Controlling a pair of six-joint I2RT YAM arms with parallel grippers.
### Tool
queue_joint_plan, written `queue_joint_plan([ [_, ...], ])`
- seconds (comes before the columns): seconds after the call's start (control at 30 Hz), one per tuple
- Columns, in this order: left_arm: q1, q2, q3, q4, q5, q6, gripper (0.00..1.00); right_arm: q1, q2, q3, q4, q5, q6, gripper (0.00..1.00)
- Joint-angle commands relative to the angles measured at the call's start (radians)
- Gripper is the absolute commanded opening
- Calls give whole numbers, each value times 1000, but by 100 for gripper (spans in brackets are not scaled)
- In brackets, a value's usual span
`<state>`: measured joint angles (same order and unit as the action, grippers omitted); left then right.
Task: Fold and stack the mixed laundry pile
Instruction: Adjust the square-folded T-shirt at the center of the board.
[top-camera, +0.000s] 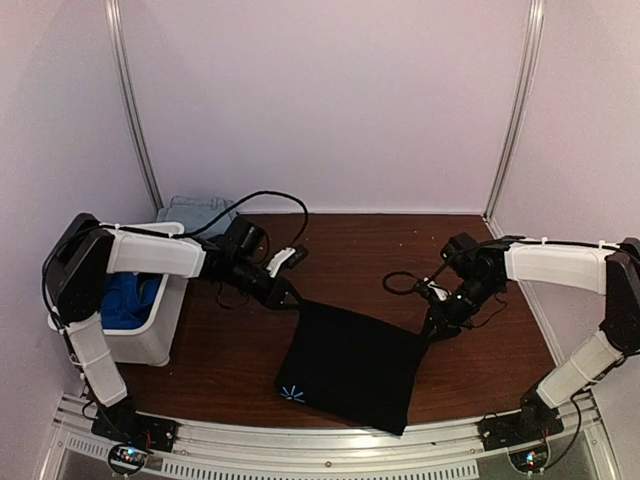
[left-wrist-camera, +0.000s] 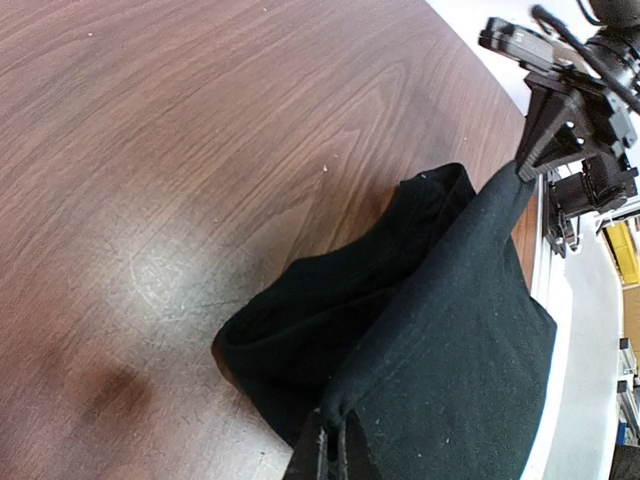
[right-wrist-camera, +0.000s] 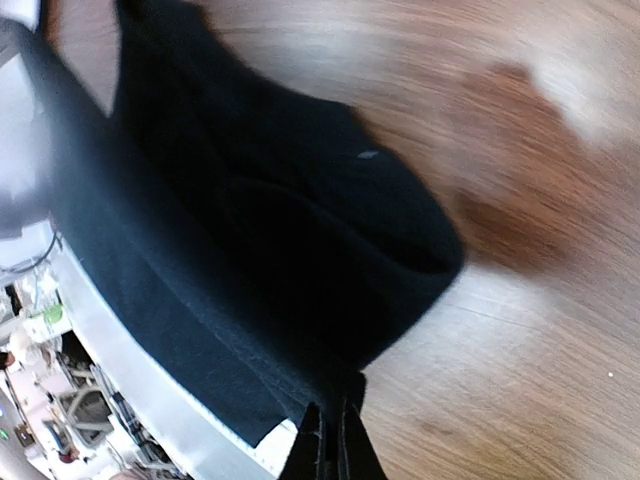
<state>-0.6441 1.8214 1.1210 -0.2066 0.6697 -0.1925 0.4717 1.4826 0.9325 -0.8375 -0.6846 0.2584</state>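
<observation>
A large black cloth with a small light-blue mark near its front left corner hangs stretched between my two grippers, its lower part resting on the table. My left gripper is shut on the cloth's far left corner; the left wrist view shows the cloth pinched between its fingertips. My right gripper is shut on the far right corner; the right wrist view shows the cloth pinched there too. Bright royal-blue fabric lies in the white bin. A pale blue piece lies behind the bin.
The white plastic bin stands at the table's left. The brown wooden table is bounded by white walls behind and at both sides. A metal rail runs along the near edge. Black cables loop over the table near both arms.
</observation>
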Motion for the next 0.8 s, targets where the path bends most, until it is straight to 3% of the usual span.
queue_joint_plan([
  [0.0,5,26,32,32,-75,-17,0,-62,7,-50,35,111,54,0],
  [0.4,3,179,120,9,-254,-44,0,-108,241,33,194,190,54,0],
  [0.67,26,225,200,-38,-402,-78,0,-126,414,265,186,252,38,0],
  [0.73,38,225,232,-68,-418,-79,12,-130,440,325,159,264,30,0],
  [0.77,43,218,247,-83,-416,-77,20,-132,449,358,136,265,23,7],
])
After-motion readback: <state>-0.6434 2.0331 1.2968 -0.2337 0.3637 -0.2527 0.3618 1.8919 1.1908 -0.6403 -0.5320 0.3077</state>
